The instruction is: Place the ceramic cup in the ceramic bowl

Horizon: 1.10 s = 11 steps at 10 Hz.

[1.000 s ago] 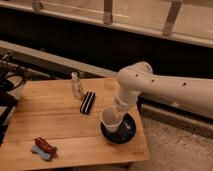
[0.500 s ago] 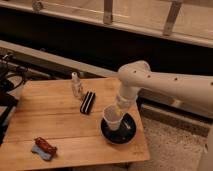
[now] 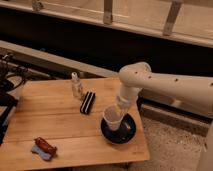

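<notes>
The white ceramic cup [image 3: 112, 119] stands tilted over the left part of the glossy black ceramic bowl [image 3: 120, 133], near the right front of the wooden table [image 3: 55, 125]. My gripper [image 3: 120, 107] reaches down from the white arm [image 3: 165, 85] and sits right at the cup's upper right rim. The cup hides part of the bowl's inside.
A small slim pale bottle [image 3: 76, 85] stands at the table's back. A flat black ribbed object [image 3: 88, 102] lies beside it. A red-brown item on a blue pad [image 3: 44, 147] lies at the front left. Dark equipment [image 3: 7, 80] is at the far left.
The arm and the cup have shifted slightly; the cup stays over the bowl's left side with the gripper at its rim.
</notes>
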Motion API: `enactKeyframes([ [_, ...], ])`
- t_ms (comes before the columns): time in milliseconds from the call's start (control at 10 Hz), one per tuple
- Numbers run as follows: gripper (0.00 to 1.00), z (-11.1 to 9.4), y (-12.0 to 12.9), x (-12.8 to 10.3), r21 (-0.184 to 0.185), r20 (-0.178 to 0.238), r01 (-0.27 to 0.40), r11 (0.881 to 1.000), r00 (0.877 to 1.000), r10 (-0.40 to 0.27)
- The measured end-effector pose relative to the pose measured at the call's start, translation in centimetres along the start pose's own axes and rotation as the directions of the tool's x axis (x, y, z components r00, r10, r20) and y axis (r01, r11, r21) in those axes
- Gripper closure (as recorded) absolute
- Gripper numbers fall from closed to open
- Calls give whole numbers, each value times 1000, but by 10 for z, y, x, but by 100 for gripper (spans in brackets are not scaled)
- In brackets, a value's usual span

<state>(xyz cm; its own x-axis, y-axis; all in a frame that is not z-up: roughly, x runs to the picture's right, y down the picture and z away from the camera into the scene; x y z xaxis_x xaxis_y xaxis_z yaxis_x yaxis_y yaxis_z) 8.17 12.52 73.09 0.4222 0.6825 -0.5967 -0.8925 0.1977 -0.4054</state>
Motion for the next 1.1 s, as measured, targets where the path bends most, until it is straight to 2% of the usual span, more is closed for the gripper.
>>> enactKeyframes([
  [100, 77, 1, -4, 1, -1, -5, -8, 1000, 1000, 8],
  [200, 76, 1, -5, 3, -1, -6, -10, 1000, 1000, 10],
  [500, 71, 2, -1, -2, 1, -4, -5, 1000, 1000, 5],
  [800, 56, 3, -4, -1, 3, -4, -13, 1000, 1000, 13],
  [1100, 56, 5, -2, -4, 4, -3, -15, 1000, 1000, 15],
])
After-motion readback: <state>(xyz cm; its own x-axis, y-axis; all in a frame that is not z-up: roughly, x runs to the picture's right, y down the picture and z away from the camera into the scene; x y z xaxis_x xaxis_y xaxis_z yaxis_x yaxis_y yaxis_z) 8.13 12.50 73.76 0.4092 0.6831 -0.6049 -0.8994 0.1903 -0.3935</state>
